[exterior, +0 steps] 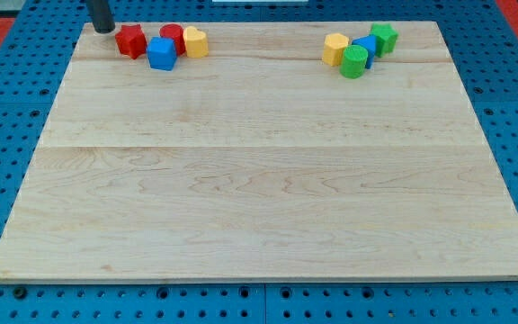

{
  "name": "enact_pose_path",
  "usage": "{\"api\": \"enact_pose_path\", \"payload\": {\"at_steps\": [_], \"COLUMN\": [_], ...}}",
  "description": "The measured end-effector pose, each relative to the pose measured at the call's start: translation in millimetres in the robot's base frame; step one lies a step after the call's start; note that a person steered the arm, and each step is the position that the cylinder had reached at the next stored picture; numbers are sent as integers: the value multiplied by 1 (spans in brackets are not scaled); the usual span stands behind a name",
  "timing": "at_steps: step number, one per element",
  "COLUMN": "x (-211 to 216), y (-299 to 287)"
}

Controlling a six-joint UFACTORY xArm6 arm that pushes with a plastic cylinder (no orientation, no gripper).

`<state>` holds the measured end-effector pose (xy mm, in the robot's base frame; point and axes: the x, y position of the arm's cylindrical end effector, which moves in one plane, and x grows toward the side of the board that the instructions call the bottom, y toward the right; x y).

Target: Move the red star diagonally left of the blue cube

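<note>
The red star (130, 40) lies near the top left of the wooden board (259, 180), touching the upper left side of the blue cube (162, 53). A red cylinder (171, 37) sits just behind the blue cube, and a yellow block (195, 41) sits to its right. My tip (103, 29) is at the board's top left corner, a short way to the left of the red star, apart from it.
A second cluster sits at the top right: a yellow block (335, 49), a green cylinder (354, 62), a blue block (365, 49) and a green block (384, 38). The board lies on a blue pegboard table (7, 135).
</note>
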<state>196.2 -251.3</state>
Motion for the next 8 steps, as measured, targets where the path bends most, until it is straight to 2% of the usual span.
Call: {"api": "enact_pose_path", "payload": {"at_steps": [2, 3, 5, 6, 7, 8], "x": [0, 22, 4, 19, 59, 79], "y": [38, 106, 96, 68, 56, 51]}}
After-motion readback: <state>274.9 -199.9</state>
